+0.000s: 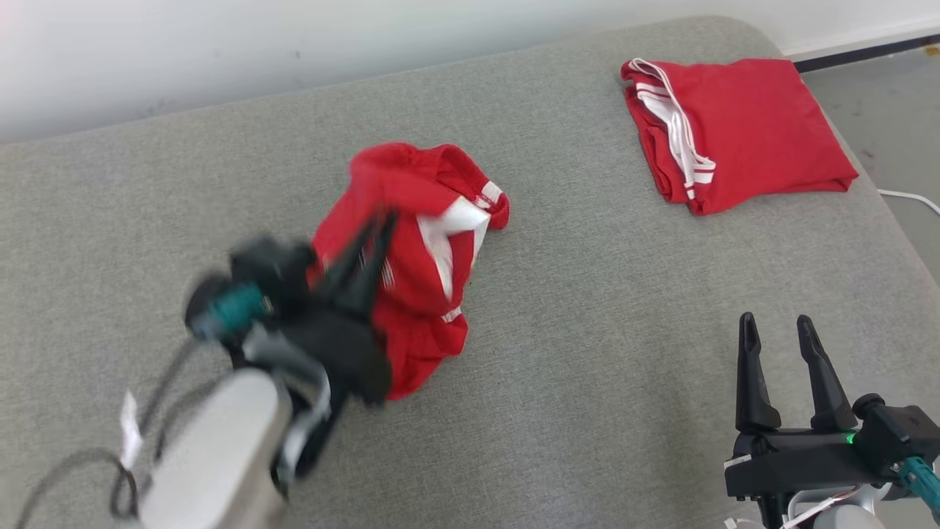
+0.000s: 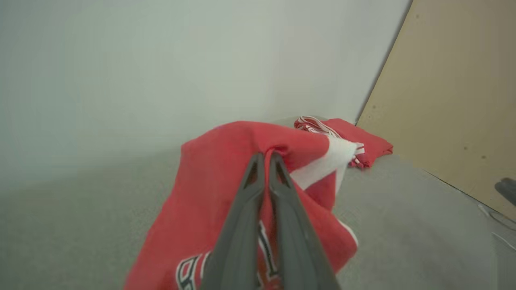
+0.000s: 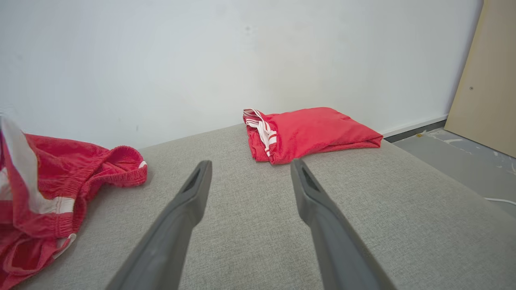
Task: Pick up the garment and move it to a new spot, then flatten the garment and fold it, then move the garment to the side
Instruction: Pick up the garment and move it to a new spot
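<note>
Garment (image 1: 415,180): red jersey, white stripes, elastic waistband, crumpled, is draping onto the surface (image 1: 587,308) at centre-left.
Left tool (image 2: 264,155): fingers pressed together, is pinching a garment fold.
Right tool (image 1: 778,323), lower right: is standing spread, empty.
Surface: grey woven upholstery, rounded corner.
Folded red piece (image 1: 749,125): is lying upper right.
Wall (image 3: 161,60): white.

Crumpled garment (image 1: 422,316): is being shown in red, with broad white bands and white lettering (image 2: 187,274) outlined in black. Folded garment (image 1: 749,125): is being shown in the same red, with thin white stripes along one edge. Surface (image 1: 587,330): is being presented in plain grey weave. Right gripper (image 1: 776,319): is being seen in black, with a teal fitting (image 1: 922,477) at the wrist. Wall (image 1: 220,51): is being seen in white.
</note>
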Robot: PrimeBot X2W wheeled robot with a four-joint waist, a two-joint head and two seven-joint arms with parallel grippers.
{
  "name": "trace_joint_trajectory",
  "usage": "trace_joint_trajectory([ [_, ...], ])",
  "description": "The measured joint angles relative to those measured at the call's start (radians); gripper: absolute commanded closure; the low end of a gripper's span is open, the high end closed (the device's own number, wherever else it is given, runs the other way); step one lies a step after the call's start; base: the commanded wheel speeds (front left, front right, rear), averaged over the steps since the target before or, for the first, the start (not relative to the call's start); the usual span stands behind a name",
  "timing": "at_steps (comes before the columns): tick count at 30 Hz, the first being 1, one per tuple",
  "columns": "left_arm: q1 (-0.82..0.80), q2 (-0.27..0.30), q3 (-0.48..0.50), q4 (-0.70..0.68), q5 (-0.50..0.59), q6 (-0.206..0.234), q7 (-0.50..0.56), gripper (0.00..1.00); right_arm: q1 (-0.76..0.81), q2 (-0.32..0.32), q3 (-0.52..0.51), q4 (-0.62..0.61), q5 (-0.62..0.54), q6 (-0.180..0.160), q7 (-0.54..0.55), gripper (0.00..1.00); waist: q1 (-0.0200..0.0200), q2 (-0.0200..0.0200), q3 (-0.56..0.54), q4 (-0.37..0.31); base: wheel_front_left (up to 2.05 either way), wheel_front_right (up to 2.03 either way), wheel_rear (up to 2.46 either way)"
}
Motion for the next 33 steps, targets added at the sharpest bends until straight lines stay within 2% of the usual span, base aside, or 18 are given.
trace_joint_trajectory([
  [6, 0.136, -0.015, -0.069, 0.061, 0.01, 0.001, -0.041, 1.0, 0.001, 0.0, 0.005, 0.007, -0.006, 0.0, 0.0, 0.0, 0.0, 0.0, 0.0, 0.023, 0.0, 0.0, 0.0],
  [7, 0.14, -0.017, -0.072, 0.065, 0.016, 0.002, -0.054, 0.66, 0.001, 0.0, 0.005, 0.008, -0.007, 0.0, 0.0, 0.0, 0.0, 0.0, -0.001, 0.029, 0.0, 0.0, 0.0],
  [8, 0.141, -0.02, -0.07, 0.066, 0.016, 0.008, -0.07, 0.22, 0.002, 0.0, 0.005, 0.009, -0.009, 0.0, 0.0, 0.0, 0.0, 0.0, -0.004, 0.034, 0.0, 0.0, 0.0],
  [9, 0.141, -0.021, -0.068, 0.065, 0.019, 0.008, -0.084, 0.0, 0.003, 0.0, 0.004, 0.01, -0.012, 0.0, 0.0, 0.0, 0.0, 0.0, -0.008, 0.039, 0.0, 0.0, 0.0],
  [13, 0.14, -0.02, -0.051, 0.046, 0.036, 0.012, -0.128, 0.0, 0.017, 0.0, 0.003, 0.011, -0.023, 0.0, 0.0, 0.0, 0.0, 0.0, -0.032, 0.06, 0.0, 0.0, 0.0],
  [20, 0.199, 0.017, 0.042, -0.024, 0.052, 0.055, -0.157, 0.0, 0.051, 0.0, 0.001, 0.01, -0.043, 0.0, 0.0, 0.0, -0.0001, 0.0, -0.093, 0.108, 0.0, 0.0, 0.0],
  [26, 0.332, 0.063, 0.181, -0.124, 0.097, 0.092, -0.161, 0.0, 0.072, 0.0, 0.017, 0.007, -0.047, 0.0, 0.0, 0.0, -0.0001, -0.0001, -0.141, 0.158, 0.0, 0.0, 0.0],
  [33, 0.485, 0.066, 0.316, -0.196, 0.129, 0.096, -0.161, 0.0, 0.096, 0.0, 0.037, 0.002, -0.052, 0.0, 0.0, 0.0, -0.0002, -0.0001, -0.179, 0.203, 0.0, 0.0, 0.0],
])
